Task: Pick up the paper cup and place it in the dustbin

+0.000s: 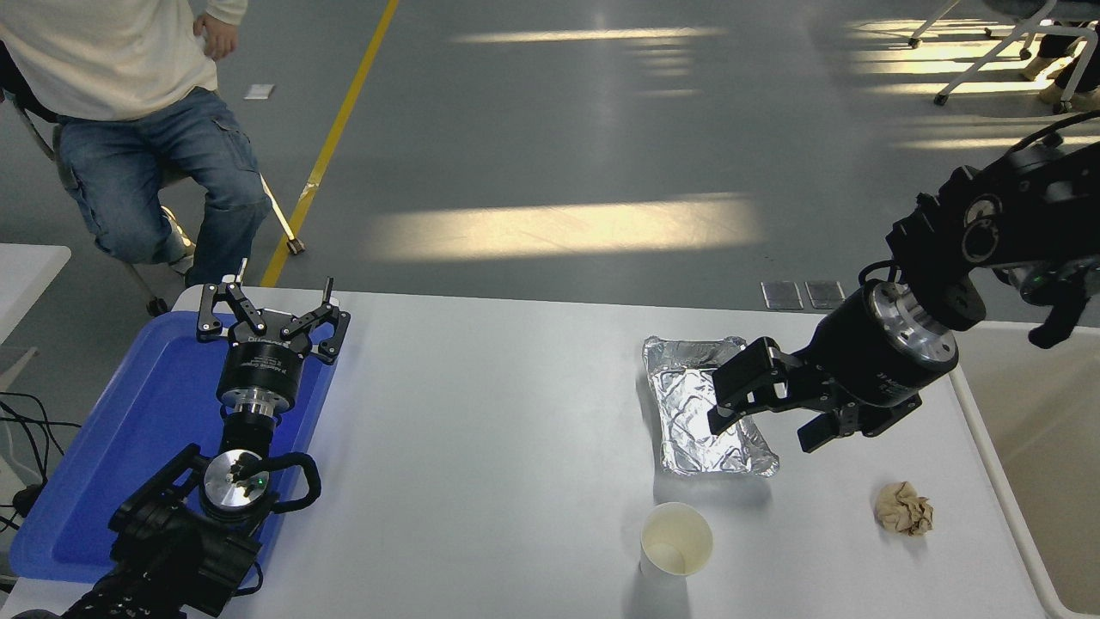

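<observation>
Paper cup [676,539] upright at the white table's [498,447] six o'clock edge, right gripper [756,425] hovering over the foil tray [687,404] at the cup's twelve o'clock, fingers spread wide, empty, crumpled brown paper ball [904,508] at the cup's three o'clock, dustbin [1044,447] beside the table's three o'clock edge, left gripper [273,315] splayed wide, parked over the blue tray [129,438] at nine o'clock.

A grey, glossy floor [550,129] fills the upper frame, crossed by bright bands of light [563,228]. A yellow line [331,142] runs diagonally at upper left, beside a seated person [129,112] (only torso and legs show). Chair legs [997,52] stand at upper right. A white table [481,447] spans the lower frame.
</observation>
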You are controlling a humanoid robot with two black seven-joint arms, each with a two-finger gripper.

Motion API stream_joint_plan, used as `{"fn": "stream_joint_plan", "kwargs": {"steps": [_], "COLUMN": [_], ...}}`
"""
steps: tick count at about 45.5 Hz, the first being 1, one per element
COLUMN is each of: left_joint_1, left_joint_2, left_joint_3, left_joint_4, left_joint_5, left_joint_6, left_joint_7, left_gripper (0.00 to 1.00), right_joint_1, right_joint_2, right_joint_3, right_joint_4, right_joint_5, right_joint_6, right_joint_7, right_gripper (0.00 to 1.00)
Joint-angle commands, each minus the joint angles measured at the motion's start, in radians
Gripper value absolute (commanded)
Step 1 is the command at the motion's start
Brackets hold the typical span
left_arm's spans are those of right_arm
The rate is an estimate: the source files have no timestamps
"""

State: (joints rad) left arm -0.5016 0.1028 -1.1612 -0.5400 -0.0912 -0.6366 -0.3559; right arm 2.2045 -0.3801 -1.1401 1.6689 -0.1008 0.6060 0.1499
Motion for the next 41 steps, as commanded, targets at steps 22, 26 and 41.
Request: {"fn": "stream_joint_plan", "kwargs": {"steps": [22,26,41], "left_joint_1": [0.0,0.0,0.0], "left_joint_2": [0.0,0.0,0.0], "left_joint_3": [0.0,0.0,0.0], "left_joint_4": [0.0,0.0,0.0], "left_joint_5": [-0.001,0.001,0.001], "left_joint_6": [0.0,0.0,0.0], "left_joint_7": [0.0,0.0,0.0], "left_gripper": [1.0,1.0,1.0], "right_joint_1": [-0.253,-0.318,-0.505], "right_joint_2": [0.092,0.095,0.121], "right_joint_3": [0.063,0.072,0.132], "right_joint_4": [-0.012,-0.035,-0.143], "right_joint_5": [-0.131,-0.189,-0.249], "right_joint_6": [-0.285,-0.322,-0.371], "right_joint_7": [0.031,0.034,0.034], "right_gripper": [1.0,1.0,1.0]}}
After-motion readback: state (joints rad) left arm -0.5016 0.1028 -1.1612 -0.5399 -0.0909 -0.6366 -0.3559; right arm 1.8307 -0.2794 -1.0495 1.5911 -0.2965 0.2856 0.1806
